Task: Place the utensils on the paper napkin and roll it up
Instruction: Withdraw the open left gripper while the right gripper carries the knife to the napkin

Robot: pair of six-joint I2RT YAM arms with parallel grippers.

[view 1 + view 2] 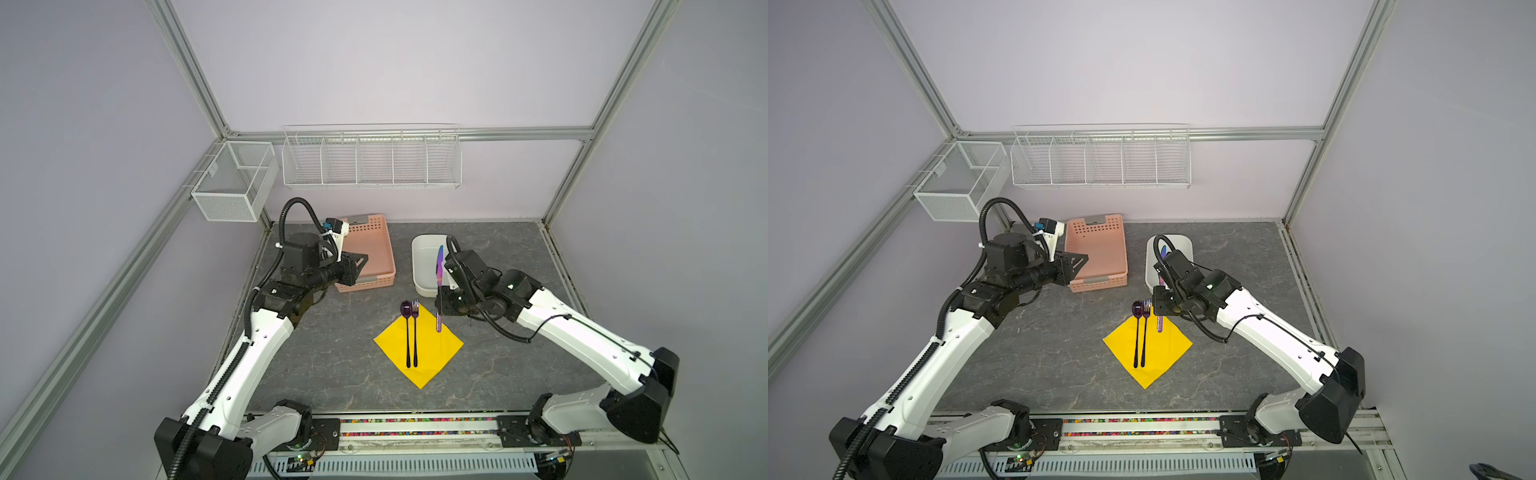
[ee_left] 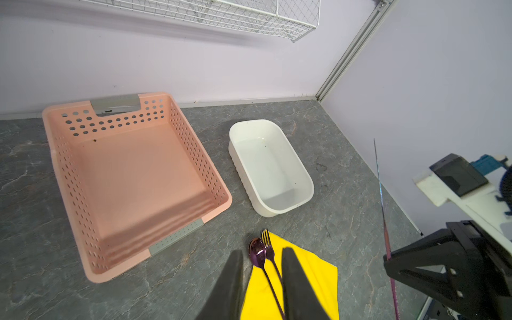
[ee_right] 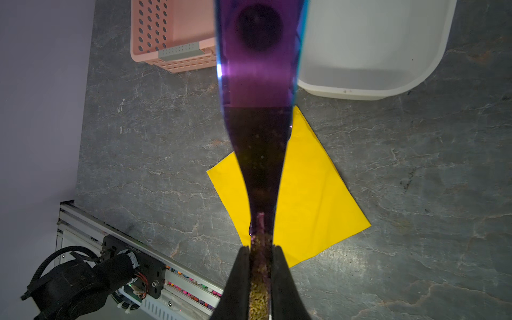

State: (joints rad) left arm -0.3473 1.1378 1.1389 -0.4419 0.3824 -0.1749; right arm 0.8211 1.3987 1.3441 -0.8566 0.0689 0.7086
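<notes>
While the knife (image 1: 439,266) hangs: the right gripper (image 3: 260,248) is clamped on its thin handle, with the blade end toward the tub (image 1: 424,274) and the handle end just above the napkin's far right edge.
Napkin (image 1: 436,357): flat on the counter (image 1: 332,353), set as a diamond with one corner toward the tub and basket (image 1: 376,249).
Spoon (image 1: 408,336) and fork (image 1: 415,336): side by side along the diamond's diagonal. Their handles are on the yellow paper and their heads poke past the far corner.
Left gripper (image 2: 262,250): jaws apart and holding nothing, raised near the basket and well back from the napkin.
Knife axis: in both top views it runs nearly parallel to the spoon and fork, offset to their right. It looks tilted rather than level, with the blade tip higher than the handle.
Key relation: the bare right half of the napkin lies under and slightly nearward of the right gripper, so the drop spot is below it, not off to a side. The right arm is clearly the nearer one.
Step in hand: probably bringing the last utensil down beside the fork.
Next move calls for: levelling the knife, keeping its axis along the fork's, and lowering it close to the fork rather than out by the right corner.
Risk: if released tilted, the handle could strike first and skid the thin paper or knock the fork.
Left to do: the roll, not begun.
</notes>
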